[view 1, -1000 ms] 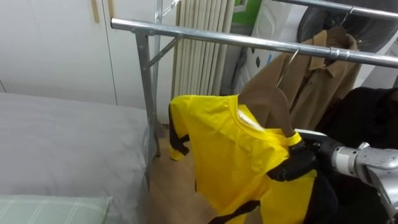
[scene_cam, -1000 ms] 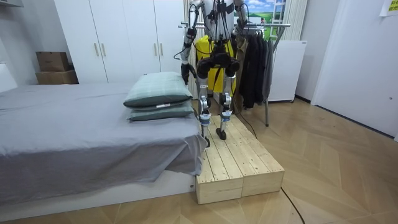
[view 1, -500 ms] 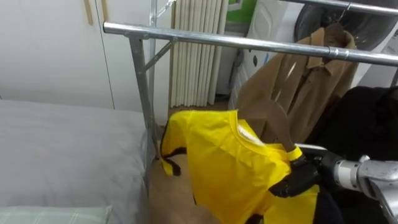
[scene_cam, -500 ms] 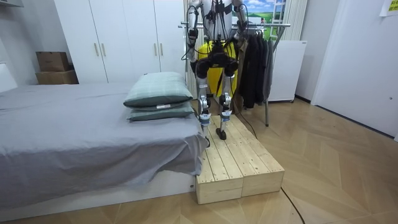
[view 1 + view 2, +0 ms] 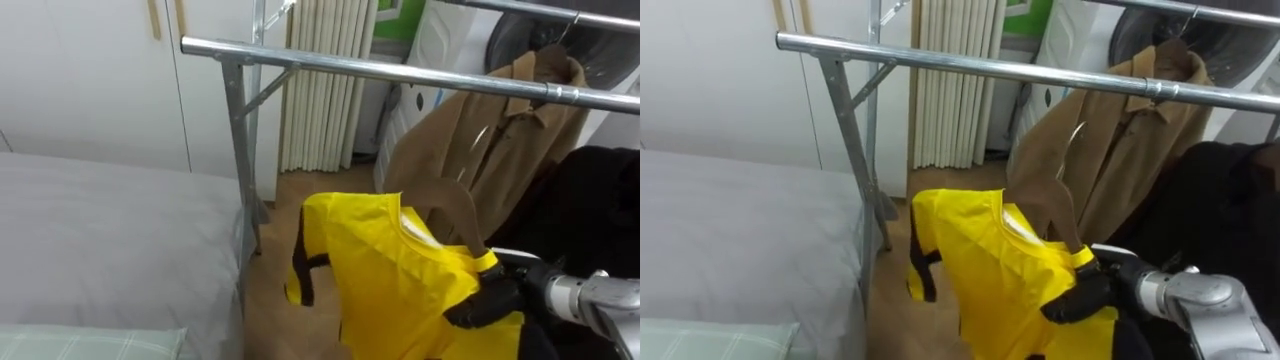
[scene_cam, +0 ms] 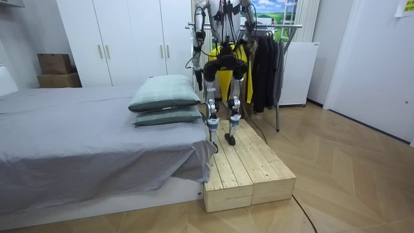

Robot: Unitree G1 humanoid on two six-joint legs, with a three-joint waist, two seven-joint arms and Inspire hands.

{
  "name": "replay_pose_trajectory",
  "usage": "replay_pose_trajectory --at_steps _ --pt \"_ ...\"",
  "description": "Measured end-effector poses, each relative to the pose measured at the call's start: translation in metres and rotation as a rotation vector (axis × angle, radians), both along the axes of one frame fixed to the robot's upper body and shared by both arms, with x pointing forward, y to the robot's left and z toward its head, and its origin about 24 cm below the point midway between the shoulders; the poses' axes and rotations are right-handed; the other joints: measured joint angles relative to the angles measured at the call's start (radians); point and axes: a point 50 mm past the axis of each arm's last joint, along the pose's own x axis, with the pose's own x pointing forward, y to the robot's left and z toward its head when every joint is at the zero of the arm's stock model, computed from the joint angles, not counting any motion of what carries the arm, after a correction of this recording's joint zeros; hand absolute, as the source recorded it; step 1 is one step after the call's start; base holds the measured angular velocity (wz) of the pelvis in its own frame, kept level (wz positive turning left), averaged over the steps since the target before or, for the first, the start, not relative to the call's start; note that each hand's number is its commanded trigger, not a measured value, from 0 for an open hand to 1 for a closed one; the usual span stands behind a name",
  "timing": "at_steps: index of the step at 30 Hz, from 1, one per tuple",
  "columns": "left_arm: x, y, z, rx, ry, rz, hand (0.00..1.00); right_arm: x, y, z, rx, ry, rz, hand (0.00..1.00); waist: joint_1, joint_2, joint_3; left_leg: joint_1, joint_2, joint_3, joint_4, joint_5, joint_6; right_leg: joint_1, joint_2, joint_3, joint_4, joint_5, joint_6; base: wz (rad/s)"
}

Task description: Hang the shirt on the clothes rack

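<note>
Clutching the yellow shirt (image 5: 395, 270), right hand (image 5: 488, 297) hovers below the rail (image 5: 400, 72).

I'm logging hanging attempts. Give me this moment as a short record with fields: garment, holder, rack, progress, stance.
garment: yellow shirt, on a hanger
holder: right hand, fingers curled on the shirt's shoulder
rack: metal rail in front; brown coat already hangs on it
progress: hanger hook below the rail, not yet on it
stance: on wooden platform beside bed
</note>
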Motion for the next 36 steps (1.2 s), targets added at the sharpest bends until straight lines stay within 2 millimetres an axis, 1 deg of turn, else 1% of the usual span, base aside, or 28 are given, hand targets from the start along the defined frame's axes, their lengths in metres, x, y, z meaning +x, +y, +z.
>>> replay_pose_trajectory --at_steps 4,6,7,9,12,13,15,16,18,21,24,26,30,36 --pt "0.0 0.002 0.001 -0.005 -0.004 0.01 0.0 0.006 -0.002 0.01 -0.099 -0.048 0.009 1.0 0.016 -0.006 -0.0015 0.004 -0.001 0.001 -0.005 0.0 0.0 -0.007 0.003 0.015 0.007 0.0 0.0 -0.13" --pt "0.0 0.004 0.0 0.0 -0.004 0.012 0.0 0.013 0.002 0.025 -0.159 -0.111 0.035 1.0 0.016 -0.009 -0.0017 0.0 -0.003 0.0 -0.01 0.0 0.0 -0.017 0.004 0.019 0.013 0.0 0.0 -0.08" --pt "0.0 0.004 0.0 0.001 0.0 0.014 0.0 0.014 0.002 0.028 -0.168 -0.124 0.04 1.0 0.016 -0.01 -0.0023 0.001 -0.003 0.0 -0.01 0.0 0.0 -0.017 0.004 0.019 0.014 0.0 0.0 -0.03" --pt "-0.003 0.008 -0.001 0.013 0.012 0.018 0.0 0.02 0.006 0.044 -0.208 -0.189 0.061 1.0 0.015 -0.018 -0.0031 -0.001 -0.002 0.003 -0.011 0.0 0.0 -0.019 0.005 0.019 0.015 0.0 0.0 0.0" --pt "-0.006 0.016 -0.001 0.032 0.029 0.022 0.0 0.024 0.013 0.063 -0.271 -0.274 0.091 1.0 0.016 -0.035 -0.0087 -0.01 -0.002 -0.001 -0.01 0.002 0.003 -0.03 0.005 0.018 0.022 0.0 0.0 0.0" --pt "-0.007 0.017 -0.002 0.035 0.033 0.025 0.0 0.025 0.015 0.067 -0.279 -0.288 0.096 1.0 0.016 -0.036 -0.0096 -0.01 -0.002 -0.002 -0.01 0.002 0.003 -0.031 0.005 0.017 0.022 0.0 0.0 0.0" --pt "-0.01 0.019 -0.003 0.03 0.037 0.053 0.0 0.03 0.019 0.082 -0.311 -0.345 0.113 1.0 0.015 -0.036 -0.0098 -0.014 -0.003 -0.005 -0.005 0.002 0.003 -0.03 0.002 0.014 0.02 0.0 0.0 0.04" --pt "-0.011 0.019 -0.003 0.023 0.039 0.067 0.0 0.031 0.02 0.085 -0.313 -0.355 0.115 1.0 0.015 -0.036 -0.0097 -0.014 -0.003 -0.005 -0.004 0.002 0.003 -0.029 0.002 0.014 0.02 0.0 0.0 0.05" --pt "-0.016 0.02 -0.005 0.001 0.045 0.126 0.0 0.035 0.023 0.095 -0.318 -0.389 0.118 1.0 0.016 -0.035 -0.0091 -0.014 -0.003 -0.011 0.001 0.002 0.003 -0.025 -0.001 0.007 0.02 0.0 0.0 0.07" --pt "-0.022 0.023 -0.008 -0.021 0.059 0.205 0.0 0.035 0.023 0.101 -0.326 -0.416 0.127 1.0 0.014 -0.032 -0.0081 -0.021 -0.004 -0.032 0.007 0.002 0.003 -0.021 -0.005 -0.013 0.016 0.0 0.0 0.19" --pt "-0.024 0.022 -0.009 -0.025 0.053 0.237 0.0 0.034 0.02 0.103 -0.34 -0.416 0.122 1.0 0.019 -0.027 -0.0069 -0.029 -0.005 -0.042 0.011 0.003 0.004 -0.021 -0.008 -0.026 0.013 -0.002 -0.003 0.16" --pt "-0.025 0.022 -0.009 -0.026 0.054 0.245 0.0 0.034 0.017 0.104 -0.343 -0.416 0.119 1.0 0.017 -0.024 -0.0055 -0.029 -0.007 -0.06 0.011 0.004 0.004 -0.014 -0.012 -0.04 0.009 -0.005 -0.004 0.2" --pt "-0.026 0.024 -0.009 -0.009 0.047 0.252 0.0 0.033 0.012 0.108 -0.355 -0.433 0.11 1.0 0.018 -0.019 -0.006 -0.028 -0.006 -0.075 0.011 0.006 0.003 -0.006 -0.013 -0.063 0.006 -0.006 -0.005 0.14" --pt "-0.029 0.024 -0.01 -0.009 0.06 0.257 0.0 0.033 0.008 0.11 -0.365 -0.446 0.094 1.0 0.018 -0.018 -0.0056 -0.027 -0.007 -0.105 0.012 0.007 0.0 0.008 -0.017 -0.082 -0.003 -0.01 -0.007 0.12"
